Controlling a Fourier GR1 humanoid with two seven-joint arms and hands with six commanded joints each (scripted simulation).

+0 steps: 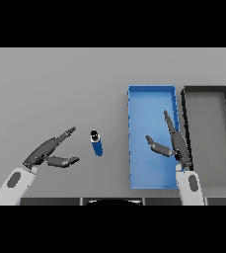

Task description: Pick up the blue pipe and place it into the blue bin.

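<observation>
A short blue pipe (pixel 96 144) with a dark open end stands upright on the grey table, just left of the blue bin (pixel 134 104). My left hand (pixel 45 151) rests low at the left, its fingers straight and spread toward the pipe, a small gap away from it. Over the bin's right side my right hand (pixel 176 143) hovers with fingers extended and the thumb sticking out to the left. Neither hand holds anything. The bin's floor shows bare blue.
A black bin (pixel 186 99) with a grey floor stands directly right of the blue bin, the two walls nearly touching. Grey table surface stretches to the left and toward the back.
</observation>
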